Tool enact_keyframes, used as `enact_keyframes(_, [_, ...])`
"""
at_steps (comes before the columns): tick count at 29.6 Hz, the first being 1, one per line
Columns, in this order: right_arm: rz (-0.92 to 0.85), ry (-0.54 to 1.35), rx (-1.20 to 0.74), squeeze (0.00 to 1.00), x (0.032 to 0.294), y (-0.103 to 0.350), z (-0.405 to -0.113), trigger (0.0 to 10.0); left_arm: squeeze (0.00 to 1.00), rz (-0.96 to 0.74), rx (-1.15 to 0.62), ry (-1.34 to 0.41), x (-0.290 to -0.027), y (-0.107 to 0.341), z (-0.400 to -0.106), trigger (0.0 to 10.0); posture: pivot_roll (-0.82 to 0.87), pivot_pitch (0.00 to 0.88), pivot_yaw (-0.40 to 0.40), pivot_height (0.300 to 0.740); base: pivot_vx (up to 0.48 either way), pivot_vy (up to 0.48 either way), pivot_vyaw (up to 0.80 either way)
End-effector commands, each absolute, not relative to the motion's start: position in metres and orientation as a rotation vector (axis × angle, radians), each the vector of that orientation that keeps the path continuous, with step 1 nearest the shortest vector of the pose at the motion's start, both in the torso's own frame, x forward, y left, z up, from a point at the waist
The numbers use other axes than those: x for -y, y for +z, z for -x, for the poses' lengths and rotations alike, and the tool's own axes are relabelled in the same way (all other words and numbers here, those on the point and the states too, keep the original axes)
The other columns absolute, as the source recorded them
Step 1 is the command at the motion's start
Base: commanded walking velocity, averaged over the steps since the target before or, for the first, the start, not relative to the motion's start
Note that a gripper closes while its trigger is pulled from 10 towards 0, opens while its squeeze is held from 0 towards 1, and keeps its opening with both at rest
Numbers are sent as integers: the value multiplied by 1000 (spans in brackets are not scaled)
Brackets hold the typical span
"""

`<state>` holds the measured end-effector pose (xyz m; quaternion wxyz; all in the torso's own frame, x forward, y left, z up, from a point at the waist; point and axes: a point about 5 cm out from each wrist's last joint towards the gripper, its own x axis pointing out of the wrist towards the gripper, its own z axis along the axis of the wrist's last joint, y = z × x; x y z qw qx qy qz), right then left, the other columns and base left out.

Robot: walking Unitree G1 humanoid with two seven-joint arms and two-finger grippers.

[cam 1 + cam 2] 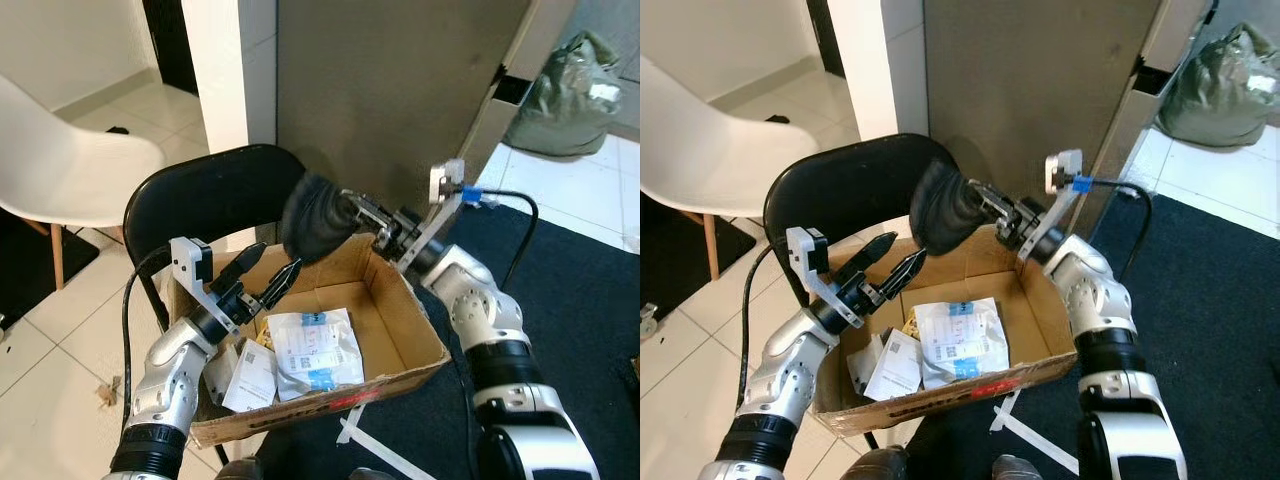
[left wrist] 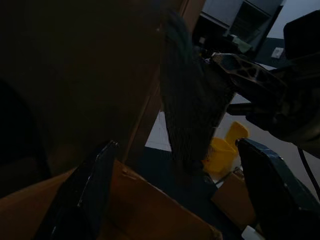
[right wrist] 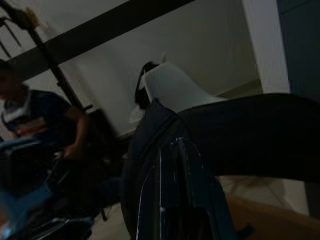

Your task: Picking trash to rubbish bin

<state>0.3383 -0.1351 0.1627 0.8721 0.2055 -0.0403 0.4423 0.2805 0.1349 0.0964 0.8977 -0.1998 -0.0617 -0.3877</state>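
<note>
A cardboard box [image 1: 422,322] rests on a black chair [image 1: 212,192] right in front of me. Inside lie white plastic packets with blue print [image 1: 312,346] and some paper. My right gripper [image 1: 346,212] is shut on a limp black cloth-like item [image 1: 312,220], held over the box's far edge. The right wrist view shows that item [image 3: 150,150] clamped between the fingers [image 3: 186,186]. My left gripper [image 1: 278,262] is open above the box's left side, pointing at the black item [image 2: 190,110] with a gap between them.
A white chair [image 1: 70,160] stands to the left on the tiled floor. A grey cabinet [image 1: 400,90] rises behind the box, with a green bag [image 1: 570,95] at the far right. A dark rug [image 1: 585,300] covers the right. A person [image 3: 35,120] sits in the background.
</note>
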Motion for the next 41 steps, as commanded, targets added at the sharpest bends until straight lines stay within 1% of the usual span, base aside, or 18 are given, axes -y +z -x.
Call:
enact_keyframes(1, [-399,966,79,0,134,164,-335,10000,0,413,109,-807,-135,94,-279,10000,37,28,-24,740,0,0,0])
enact_keyframes(6, [-322,991,67,0,135,163,-334,10000,0,413,107,-809,-135,93,-278,10000,42,25,-27,740,0,0,0])
enact_keyframes(7, [-319,996,68,843,134,163,-333,10000,0,414,107,-810,-135,93,-278,10000,41,21,-29,740,0,0,0])
enact_keyframes(8, [-319,996,68,843,134,163,-333,10000,0,414,107,-810,-135,93,-278,10000,41,21,-29,740,0,0,0])
enact_keyframes(9, [-318,994,69,996,133,163,-333,10000,0,415,107,-811,-135,93,-278,10000,41,21,-29,740,0,0,0])
enact_keyframes(10, [-316,991,68,1000,133,163,-333,10000,0,414,107,-811,-135,93,-278,10000,41,21,-29,740,0,0,0])
enact_keyframes(20, [-290,970,72,1000,133,164,-336,10000,0,415,105,-818,-134,92,-277,10000,42,14,-32,740,0,0,0])
enact_keyframes(24, [-319,960,80,1000,133,165,-337,10000,0,415,106,-820,-134,92,-277,10000,42,13,-33,740,0,0,0])
enact_keyframes(25, [-333,958,84,933,133,166,-337,10000,0,415,106,-820,-134,92,-277,10000,42,13,-33,740,0,0,0])
enact_keyframes(26, [-351,945,89,0,133,167,-337,10000,0,414,108,-816,-134,92,-277,10000,42,13,-33,740,0,0,0])
enact_keyframes(32, [-423,918,93,0,132,165,-339,10000,0,422,108,-795,-135,93,-278,10000,43,20,-33,740,0,0,0])
enact_keyframes(41, [-436,914,92,0,132,165,-339,10000,0,418,87,-783,-135,92,-278,10000,42,25,-29,740,-28,0,0])
